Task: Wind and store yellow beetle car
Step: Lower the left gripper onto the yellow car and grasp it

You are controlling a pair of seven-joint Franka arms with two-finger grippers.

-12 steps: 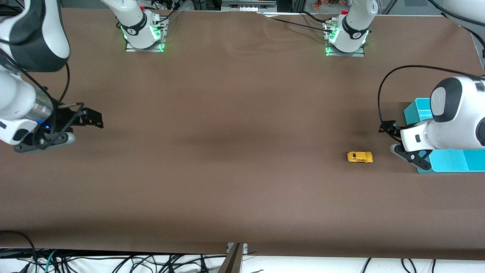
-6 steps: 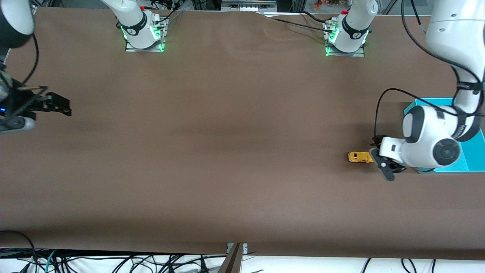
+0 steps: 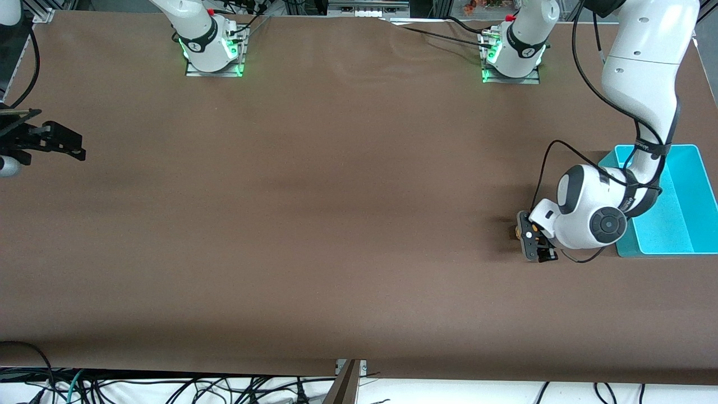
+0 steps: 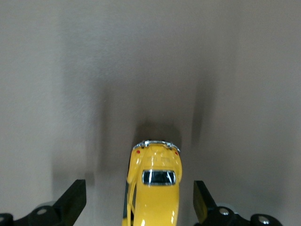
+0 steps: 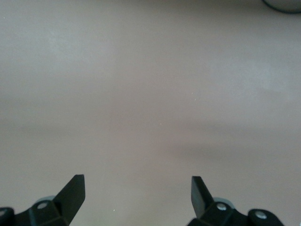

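Observation:
The yellow beetle car point(image 4: 155, 188) stands on the brown table, close to the teal bin at the left arm's end. In the left wrist view it lies between my left gripper's point(image 4: 139, 203) two open fingers, with a gap on each side. In the front view the left gripper point(image 3: 531, 238) is low over the car and hides nearly all of it. My right gripper point(image 3: 59, 143) is open and empty over the right arm's end of the table. The right wrist view shows the right gripper point(image 5: 138, 194) over bare table only.
A teal bin point(image 3: 679, 207) stands at the left arm's end of the table, right beside the left gripper; the left arm's wrist is over its corner. The brown cloth point(image 3: 336, 224) covers the table. Cables hang below the table's front edge.
The left gripper has swung from beside the bin to over the car and come down around it. The right gripper has drawn back toward the right arm's end of the table.

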